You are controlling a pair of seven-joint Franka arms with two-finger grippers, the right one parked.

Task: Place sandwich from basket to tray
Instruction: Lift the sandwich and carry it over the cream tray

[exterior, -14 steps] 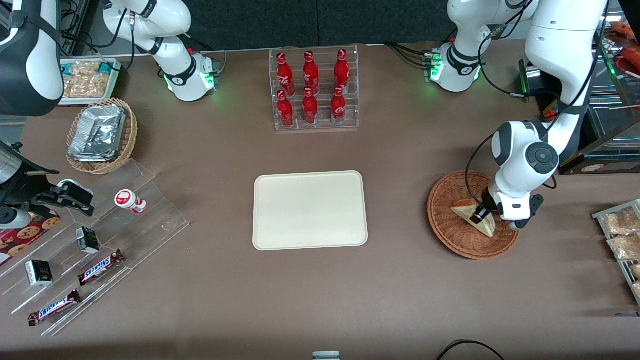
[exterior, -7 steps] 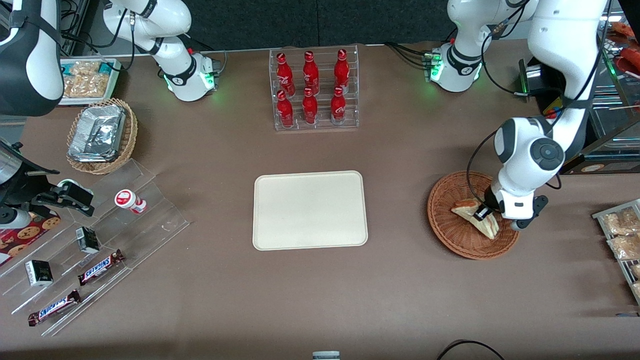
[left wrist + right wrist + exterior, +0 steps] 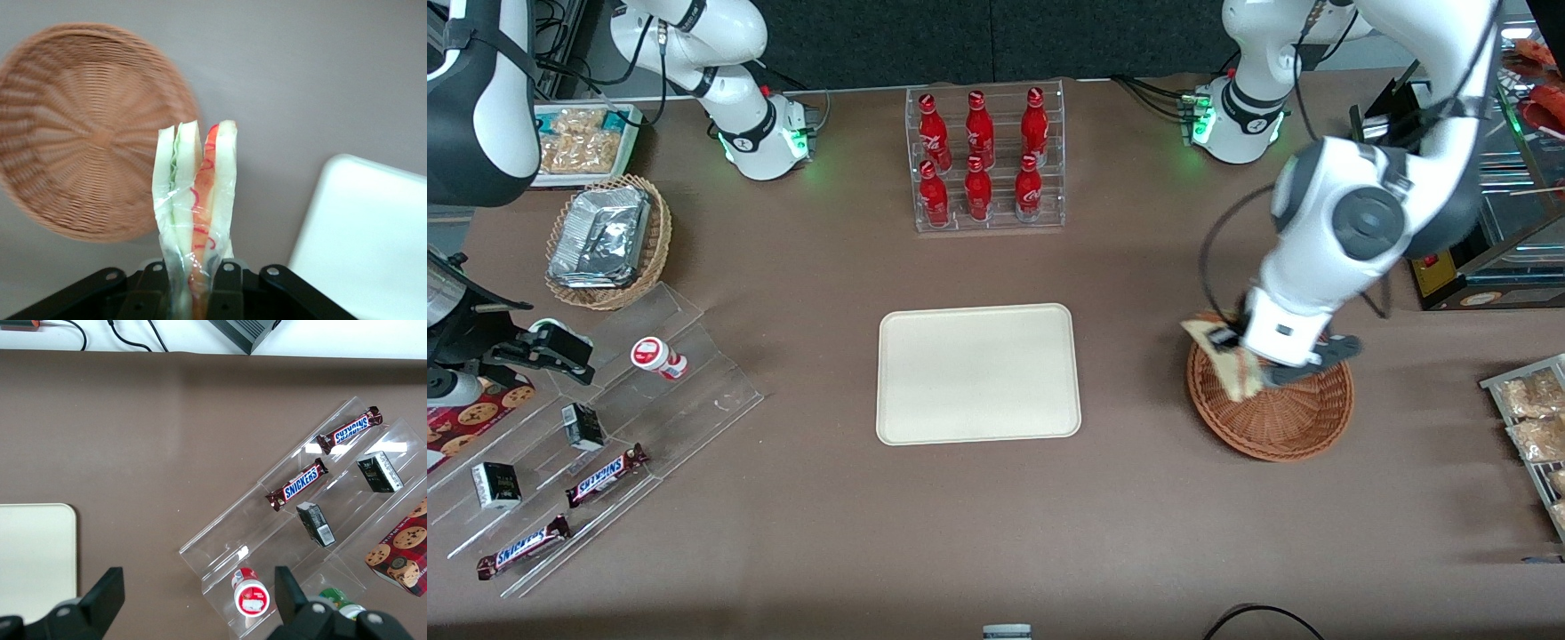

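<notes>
The left arm's claw (image 3: pixel 1232 348) is clenched on the small triangular sandwich of pale bread with red and green filling in clear wrap (image 3: pixel 1227 356). It holds the sandwich in the air above the rim of the round reddish-brown woven wicker basket (image 3: pixel 1280 418), on the edge that faces the flat rectangular cream tray with rounded corners (image 3: pixel 978 373). In the wrist view the sandwich (image 3: pixel 195 200) stands upright between the black fingers (image 3: pixel 223 290), which pinch its lower end, and the basket (image 3: pixel 80 133) below looks empty.

I judge the sandwich to be light and soft. The bread can squash under a strong pinch, and the smooth wrap may slip, so a gentle hold across the flat faces, close to the thick end, seems best. The tray lies well apart on the brown worktop (image 3: pixel 996 533), with nothing on it.
</notes>
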